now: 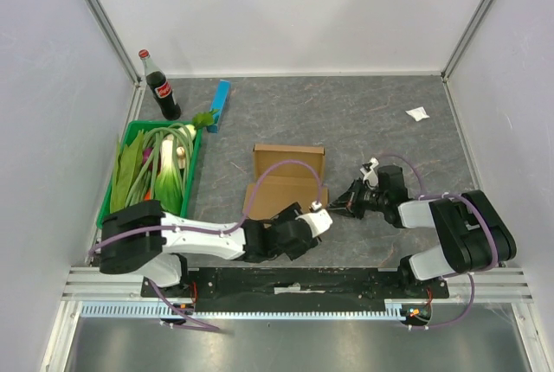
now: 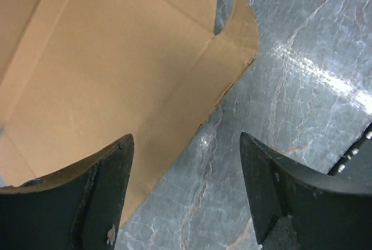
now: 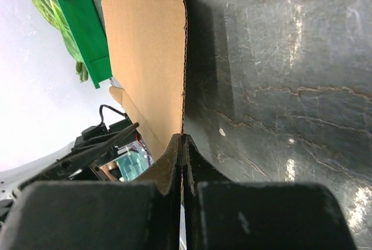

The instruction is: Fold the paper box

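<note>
The paper box [image 1: 283, 183] is a brown cardboard blank lying mid-table, its back panel raised a little. My right gripper [image 1: 339, 202] is shut on the box's right edge; in the right wrist view the jaws [image 3: 183, 140] pinch the thin cardboard edge [image 3: 148, 58], which stands up from the table. My left gripper [image 1: 317, 214] is at the box's front right corner, open and empty. In the left wrist view its gap [image 2: 186, 139] spans the edge of the cardboard [image 2: 116, 70] and the grey table.
A green crate [image 1: 120, 134] of leeks stands at the left, also showing in the right wrist view [image 3: 87, 29]. A cola bottle [image 1: 160, 86] and a slim blue bar [image 1: 219, 105] are at the back left. A white paper scrap [image 1: 417, 113] lies back right.
</note>
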